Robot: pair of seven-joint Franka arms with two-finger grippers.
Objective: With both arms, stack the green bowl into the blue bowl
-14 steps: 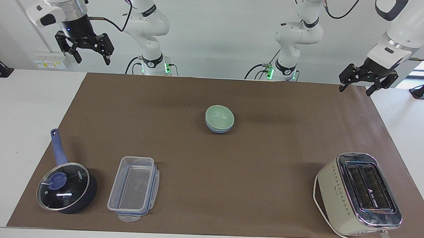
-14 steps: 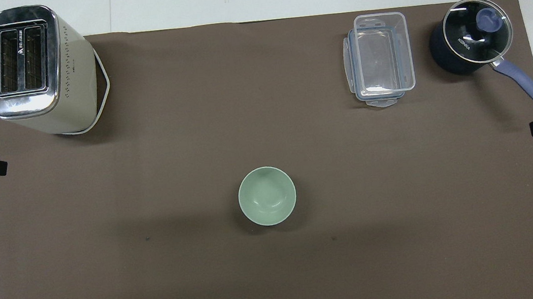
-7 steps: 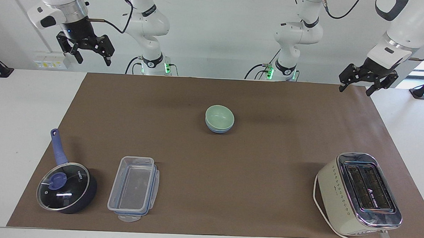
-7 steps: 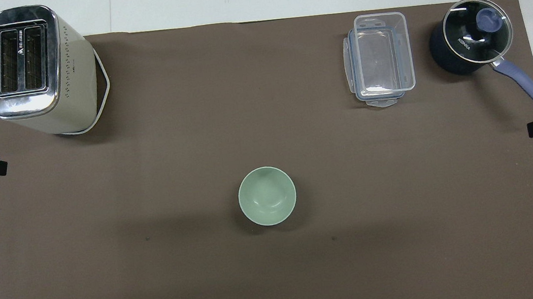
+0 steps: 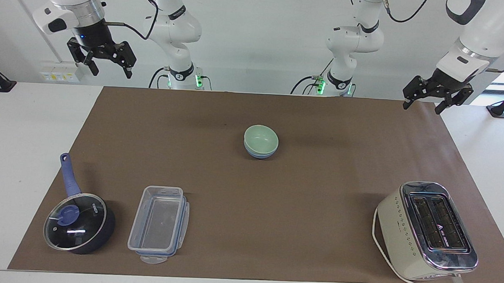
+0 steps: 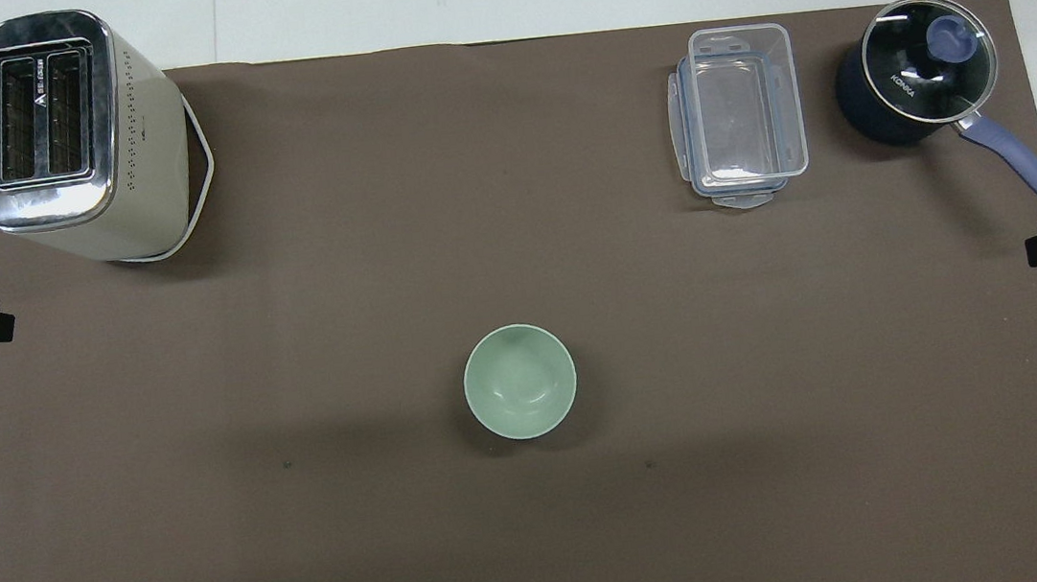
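I'm looking across the big brown mat (image 5: 248, 226) that covers most of the table, and the bulkiest thing on it is the cream toaster (image 5: 426, 230), sitting at the left arm's end and far out from the robots. At the right arm's end, equally far out, there's the dark lidded saucepan (image 5: 78, 223) and just beside it the clear plastic box (image 5: 159, 222). Now the arms: my right gripper (image 5: 108, 65) hangs high over the table edge at its own end, fingers spread wide, nothing in them; my left gripper (image 5: 421, 102) hangs over the mat's corner at its end, also spread wide and empty. Both are well apart from the bowls and, by my read, parked. And the small stuff, mid-mat: the green bowl (image 5: 260, 138) sits upright, nested inside the blue bowl (image 5: 258, 153), of which only a band shows under the green rim; from overhead the green bowl (image 6: 519, 381) covers it entirely. I'd call the stack done. If I had to lift that green bowl, I'd expect it light, stiff and a bit slick on its matte curve, maybe breakable if it's ceramic, so I'd pinch the rim, one finger inside and one outside, rather than squeeze the round wall.
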